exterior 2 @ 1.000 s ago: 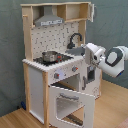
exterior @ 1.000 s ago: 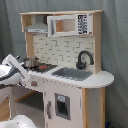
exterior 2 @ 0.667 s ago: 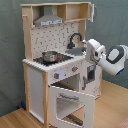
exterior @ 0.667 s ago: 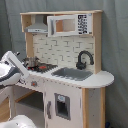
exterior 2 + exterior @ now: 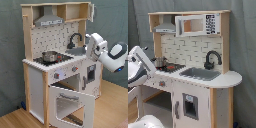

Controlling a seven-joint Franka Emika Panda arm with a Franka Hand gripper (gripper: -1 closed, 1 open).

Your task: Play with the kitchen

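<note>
The toy kitchen (image 5: 198, 82) of white panels and pale wood fills both exterior views. It has a grey hood (image 5: 165, 27), a dotted backsplash (image 5: 57, 37), a black faucet (image 5: 212, 58) over the sink (image 5: 200, 74), and a small pot (image 5: 50, 56) on the stovetop. Its oven door (image 5: 72, 102) hangs open, swung out sideways. My white arm (image 5: 138, 67) reaches in from the first exterior view's left. In the second exterior view my gripper (image 5: 91, 44) hovers at counter height in front of the sink end, close to the faucet (image 5: 75, 40).
A dark curtain (image 5: 107, 20) hangs behind the kitchen. The floor (image 5: 112, 107) is pale wood. A cabinet door with a dark panel (image 5: 189, 106) sits under the sink. The microwave shelf (image 5: 195, 24) is up top.
My arm has lifted a little and shifted slightly away from the kitchen counter. The kitchen, pot and oven door have not moved.
</note>
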